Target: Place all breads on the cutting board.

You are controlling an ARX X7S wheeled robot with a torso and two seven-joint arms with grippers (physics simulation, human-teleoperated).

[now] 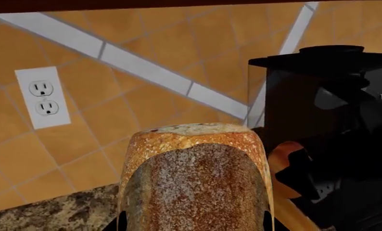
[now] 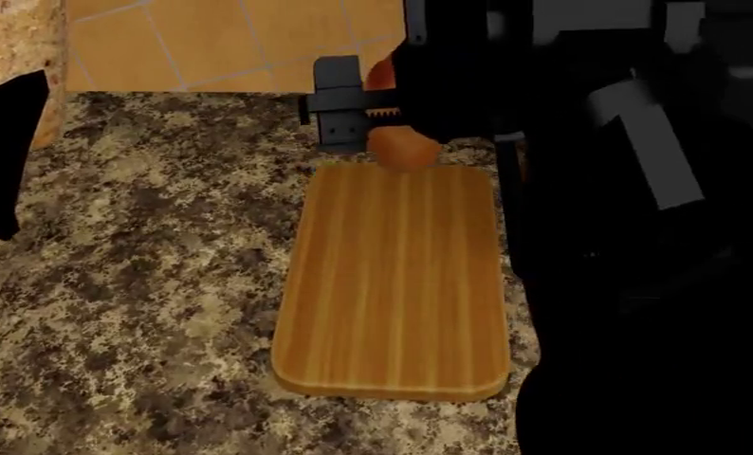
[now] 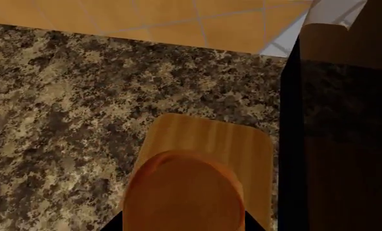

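Roll [image 2: 405, 149] hangs pinched in the right claw [image 2: 383, 114] over the board's [image 2: 395, 284] 12 o'clock end (board bare); next, lower and release. Left claw [image 1: 194, 226] pinches the loaf [image 1: 194, 183].

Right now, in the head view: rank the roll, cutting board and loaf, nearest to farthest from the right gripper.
1. roll: held between the fingers of the right gripper, over the board's far end.
2. cutting board: just beneath the gripper, stretching back toward the robot.
3. loaf: high at the view's far left edge, well away from the gripper.
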